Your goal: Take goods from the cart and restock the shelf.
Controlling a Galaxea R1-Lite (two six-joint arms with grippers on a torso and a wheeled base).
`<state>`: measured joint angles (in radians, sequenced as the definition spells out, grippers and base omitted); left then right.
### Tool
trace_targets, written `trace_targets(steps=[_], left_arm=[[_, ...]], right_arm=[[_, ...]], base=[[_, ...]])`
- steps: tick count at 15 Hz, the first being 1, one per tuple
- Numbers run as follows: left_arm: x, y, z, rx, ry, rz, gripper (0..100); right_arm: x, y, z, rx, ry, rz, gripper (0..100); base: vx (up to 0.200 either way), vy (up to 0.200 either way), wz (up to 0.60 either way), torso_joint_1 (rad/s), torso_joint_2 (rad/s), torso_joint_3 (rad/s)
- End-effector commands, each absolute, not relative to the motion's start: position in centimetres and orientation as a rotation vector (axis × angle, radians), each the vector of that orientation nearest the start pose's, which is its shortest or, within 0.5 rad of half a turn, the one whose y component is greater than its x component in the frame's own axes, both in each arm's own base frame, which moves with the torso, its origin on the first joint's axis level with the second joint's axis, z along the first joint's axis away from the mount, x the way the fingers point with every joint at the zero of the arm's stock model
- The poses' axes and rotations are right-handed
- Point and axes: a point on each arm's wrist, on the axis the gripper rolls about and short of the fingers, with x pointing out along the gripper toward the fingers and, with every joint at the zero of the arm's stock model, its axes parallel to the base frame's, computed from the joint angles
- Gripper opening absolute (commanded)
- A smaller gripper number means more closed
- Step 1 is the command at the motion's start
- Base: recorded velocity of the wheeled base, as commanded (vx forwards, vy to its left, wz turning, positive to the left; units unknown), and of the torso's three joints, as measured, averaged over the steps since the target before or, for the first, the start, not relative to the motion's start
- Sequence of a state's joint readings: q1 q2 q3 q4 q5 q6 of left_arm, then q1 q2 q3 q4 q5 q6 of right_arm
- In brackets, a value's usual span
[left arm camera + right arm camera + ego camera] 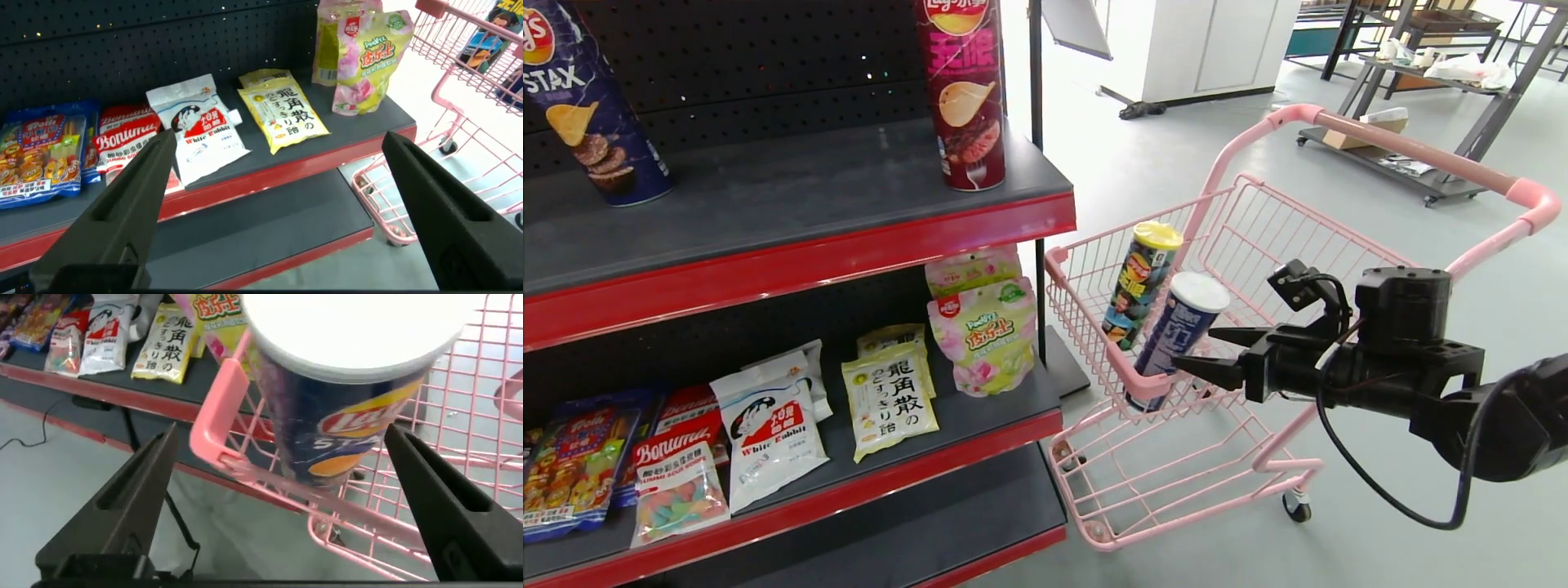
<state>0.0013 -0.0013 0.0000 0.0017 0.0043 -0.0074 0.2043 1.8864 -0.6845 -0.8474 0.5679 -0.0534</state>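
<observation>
Judging by the right gripper (1196, 349), which step is in hand?

The pick, I'd say. It sits at the near corner of the pink cart (1134, 380), level with the blue can (1180, 327). That is the white-lidded one, standing on end in the basket against the rim.

Has it got hold of it?

No. The jaws stand wide apart and hold nothing. In the right wrist view the can lies between the two fingers, just ahead of them. Whether a tip touches it, I cannot tell.

Anything crowding it?

The yellow-lidded can (1142, 282) stands just behind, very close.

What does the next move call for?

Easing forward until the fingers straddle the can's body above the wire rim, then closing and lifting straight up to clear the cart. The top shelf (792, 196) looks the likely home, with open room between the two cans already there.

And the left gripper (278, 137)?

Wide open too, and empty, facing the snack bags (200, 122) on the lower shelf.
</observation>
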Motion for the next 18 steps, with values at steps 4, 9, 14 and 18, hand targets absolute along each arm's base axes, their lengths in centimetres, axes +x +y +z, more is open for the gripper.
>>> trace_targets(steps=[4,9,14,18], left_arm=[[-2.3,0.0,7.5,-0.008,0.002,0.006,100],[-2.3,0.0,7.5,-0.008,0.002,0.006,100],[-2.3,0.0,7.5,-0.008,0.002,0.006,100],[-2.3,0.0,7.5,-0.008,0.002,0.006,100]], right_arm=[[33.5,7.4,10.7,0.019,0.330,0.750,100],[35.3,6.7,10.2,0.015,0.319,0.722,100],[36.4,7.2,10.3,0.010,0.297,0.734,100],[36.8,7.9,10.2,0.009,0.292,0.749,100]], base=[[0.000,0.000,0.00,0.000,0.00,0.000],[0.000,0.000,0.00,0.000,0.00,0.000],[0.000,0.000,0.00,0.000,0.00,0.000],[0.000,0.000,0.00,0.000,0.00,0.000]])
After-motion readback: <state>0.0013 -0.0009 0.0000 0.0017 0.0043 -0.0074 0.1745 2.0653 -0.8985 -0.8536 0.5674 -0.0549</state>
